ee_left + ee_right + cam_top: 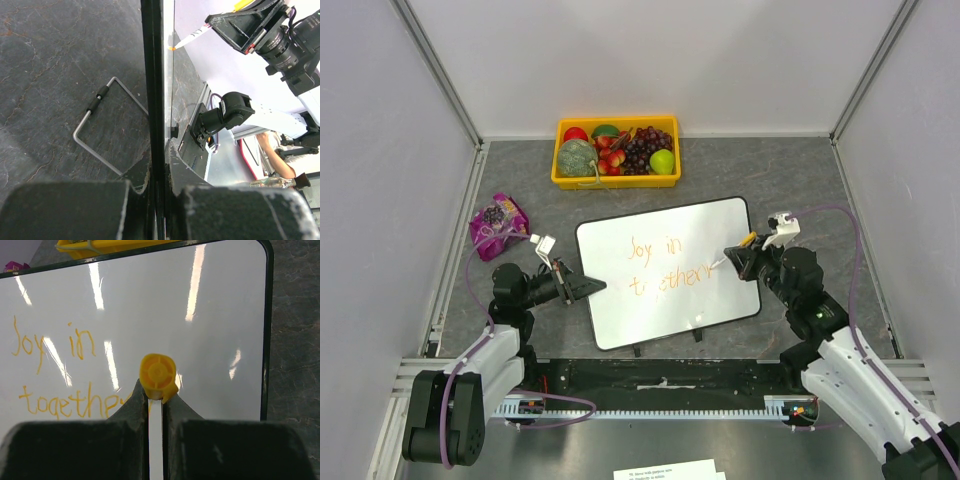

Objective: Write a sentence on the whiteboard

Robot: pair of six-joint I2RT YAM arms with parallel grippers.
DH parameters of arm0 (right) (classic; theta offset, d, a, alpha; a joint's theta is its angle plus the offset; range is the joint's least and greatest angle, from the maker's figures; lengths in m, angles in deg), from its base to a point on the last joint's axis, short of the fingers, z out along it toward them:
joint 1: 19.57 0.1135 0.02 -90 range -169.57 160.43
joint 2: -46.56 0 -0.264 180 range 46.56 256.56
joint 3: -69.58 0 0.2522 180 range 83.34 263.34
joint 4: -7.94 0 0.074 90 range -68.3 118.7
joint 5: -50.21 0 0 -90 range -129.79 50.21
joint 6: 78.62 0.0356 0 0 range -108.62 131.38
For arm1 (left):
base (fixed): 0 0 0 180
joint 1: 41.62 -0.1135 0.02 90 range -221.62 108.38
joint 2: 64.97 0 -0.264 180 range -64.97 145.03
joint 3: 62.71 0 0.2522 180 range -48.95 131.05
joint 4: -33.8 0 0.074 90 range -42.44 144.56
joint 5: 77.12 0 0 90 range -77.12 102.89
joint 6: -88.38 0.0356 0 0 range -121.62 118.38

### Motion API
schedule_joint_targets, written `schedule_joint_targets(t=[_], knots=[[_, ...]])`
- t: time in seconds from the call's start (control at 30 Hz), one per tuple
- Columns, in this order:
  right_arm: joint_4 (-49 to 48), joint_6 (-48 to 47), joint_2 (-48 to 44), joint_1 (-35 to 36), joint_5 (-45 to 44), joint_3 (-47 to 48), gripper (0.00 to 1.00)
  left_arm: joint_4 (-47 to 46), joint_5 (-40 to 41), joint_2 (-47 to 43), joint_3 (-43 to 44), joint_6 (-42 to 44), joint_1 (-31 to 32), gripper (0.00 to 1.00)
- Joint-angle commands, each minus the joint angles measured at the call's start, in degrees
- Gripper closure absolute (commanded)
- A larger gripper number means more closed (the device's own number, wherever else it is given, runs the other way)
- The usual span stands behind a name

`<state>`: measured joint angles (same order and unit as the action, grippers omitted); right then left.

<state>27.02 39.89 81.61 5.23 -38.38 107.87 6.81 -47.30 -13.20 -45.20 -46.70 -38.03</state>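
The whiteboard point(670, 300) lies tilted in the middle of the table. The sentence point(660, 262) is orange lettering: "Joy in" above a line starting "together". My left gripper point(588, 286) is shut on the board's left edge; in the left wrist view point(157, 185) the black frame point(152, 75) runs between the jaws. My right gripper point(740, 258) is shut on a white marker with a yellow end point(748, 240), its tip on the board at the end of the second line. In the right wrist view the marker point(157, 375) hides the last letters of the sentence point(65, 400) on the whiteboard point(210, 325).
A yellow tray point(616, 181) of fruit stands at the back. A purple bag point(498, 222) lies at the left. A wire stand point(95, 125) folds out under the board. Grey walls close in the table on three sides.
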Motion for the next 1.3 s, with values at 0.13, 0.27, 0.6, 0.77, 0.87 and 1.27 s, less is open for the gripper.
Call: schedule_joint_targets(t=[0.13,0.27,0.6,0.77,0.87,1.27], knots=[[-2.42,-1.18,1.52,-0.01,-4.04,2.54,1.0,-1.17,-0.37,0.09,-1.46,5.09,0.1,0.98],[-0.76,-1.88,0.99,-0.01,-4.05,2.45,1.0,-1.17,-0.37,0.0,-1.46,5.09,0.1,0.98],[3.64,-2.85,-0.94,0.08,-2.82,0.17,1.0,-1.17,-0.37,0.17,-1.46,5.09,0.01,0.98],[4.96,-3.02,-2.0,-0.01,-1.59,-1.06,1.0,-1.17,-0.37,0.18,-1.46,5.09,0.01,0.98],[5.49,-2.94,-3.14,-0.1,0.43,-1.77,1.0,-1.17,-0.29,0.17,-1.46,5.09,0.01,0.98],[4.96,-1.88,-2.97,-0.01,0.26,4.64,1.0,-1.17,-0.29,0.18,-1.46,5.09,0.1,0.98]])
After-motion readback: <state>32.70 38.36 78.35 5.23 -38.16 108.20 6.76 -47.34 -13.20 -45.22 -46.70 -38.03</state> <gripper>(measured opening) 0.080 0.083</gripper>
